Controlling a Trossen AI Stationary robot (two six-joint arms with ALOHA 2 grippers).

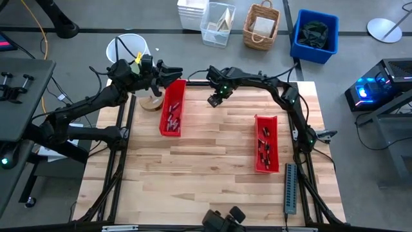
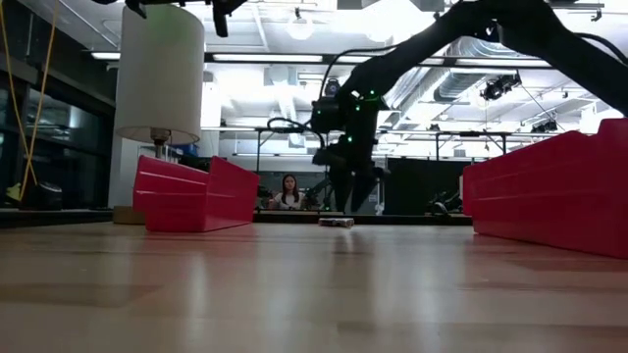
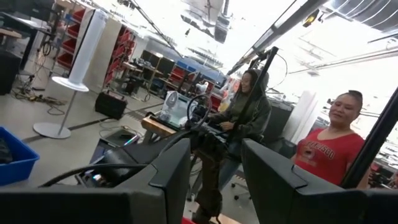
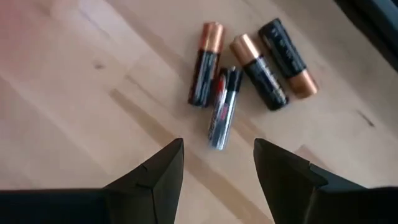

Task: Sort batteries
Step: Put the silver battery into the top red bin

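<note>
Step in hand: pick-up approach on loose batteries. Right gripper hangs above the far middle of the wooden table, between the two red trays, fingers spread apart and holding nothing. Directly beneath it lies a small cluster of four batteries on bare wood: three black-and-copper cells and one slimmer cell with a red band. The slim one lies nearest the gap between the fingers, touching or nearly touching its neighbours. In the low view a battery shows on the table under the gripper.

Left red tray and right red tray each already hold a number of batteries; type cannot be told from above.

Left gripper waits at the far end of the left tray, tilted up toward the room. Fingers stand apart, nothing seen between them.

Next move, as judged: lower the right gripper over the slim cell, with the jaws set across its width, then close without catching the adjoining cells. The tight cluster makes a clean single pick the main risk.
</note>
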